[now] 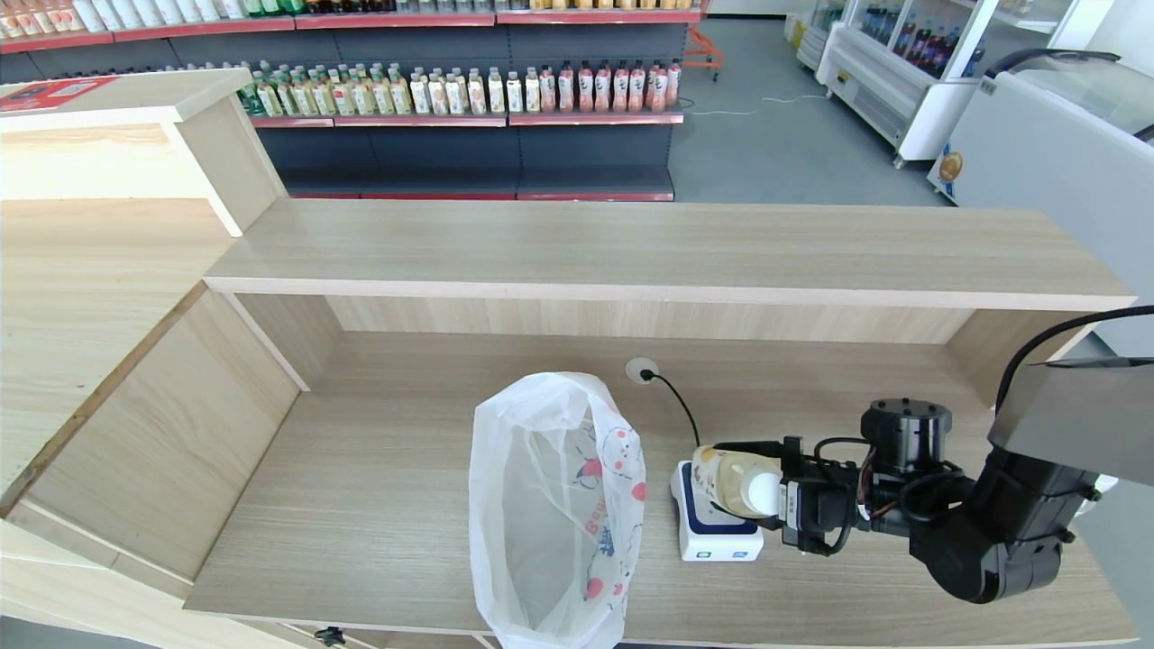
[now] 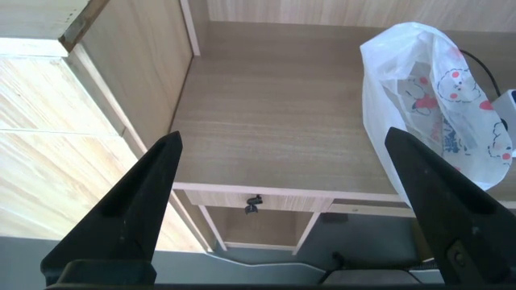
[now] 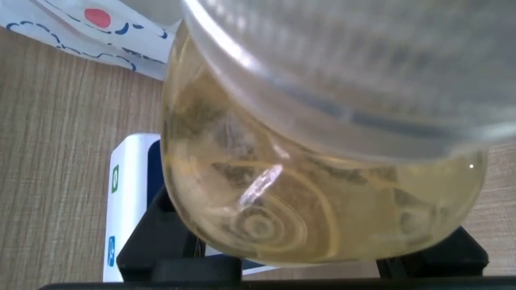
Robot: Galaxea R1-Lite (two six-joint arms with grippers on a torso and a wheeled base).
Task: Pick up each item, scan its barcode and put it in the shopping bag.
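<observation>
My right gripper (image 1: pixel 753 487) is shut on a bottle of pale yellow drink (image 1: pixel 735 478) with a white cap, held lying sideways just above the white barcode scanner (image 1: pixel 717 534) on the counter. Up close, the bottle (image 3: pixel 322 161) hangs over the scanner (image 3: pixel 133 201). The white plastic shopping bag (image 1: pixel 554 509) with red and blue cartoon print stands open just left of the scanner. My left gripper (image 2: pixel 282 209) is open and empty, hanging off the counter's front edge at the left, with the bag (image 2: pixel 439 97) farther off.
The wooden counter (image 1: pixel 361 505) has a raised ledge (image 1: pixel 667 252) behind and a side wall at the left. A black cable (image 1: pixel 681 406) runs from a round grommet to the scanner. A drawer handle (image 2: pixel 254 203) sits under the front edge.
</observation>
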